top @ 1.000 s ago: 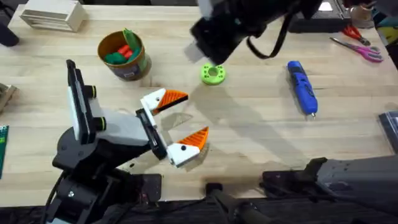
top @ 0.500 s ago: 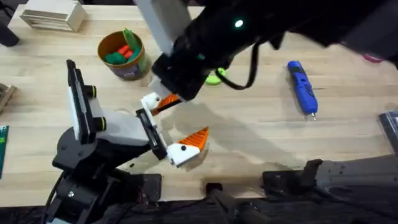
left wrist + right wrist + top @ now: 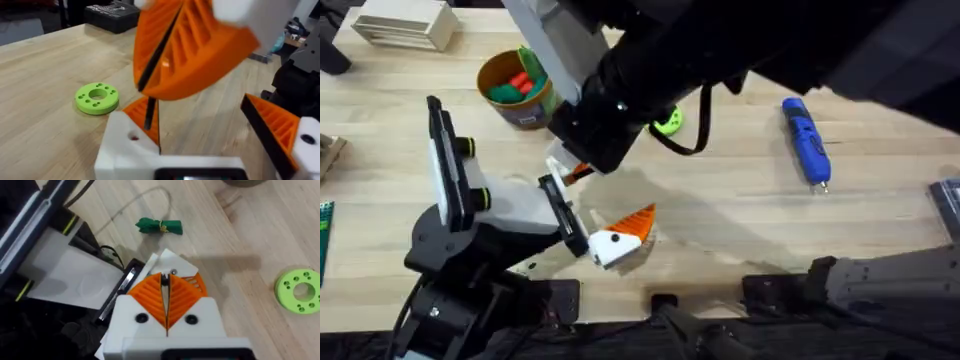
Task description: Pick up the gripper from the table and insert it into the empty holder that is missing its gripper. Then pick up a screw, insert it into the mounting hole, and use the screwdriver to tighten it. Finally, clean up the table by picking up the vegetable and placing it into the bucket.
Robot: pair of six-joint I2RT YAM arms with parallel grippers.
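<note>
right arm [image 3: 720,50] blurred overhead, hiding the upper holder [image 3: 560,165]

Wood table [image 3: 740,215] (pale): bucket [image 3: 520,88], green ring [image 3: 668,122], screwdriver [image 3: 806,141], vegetable [image 3: 159,226].

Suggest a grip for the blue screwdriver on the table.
Take the screwdriver mid-handle, straight down from above, fingers closing across its width. It lies flat with bare table on both sides, tip toward the arms' bases; the thick cylindrical handle likely gives the surest hold.
</note>
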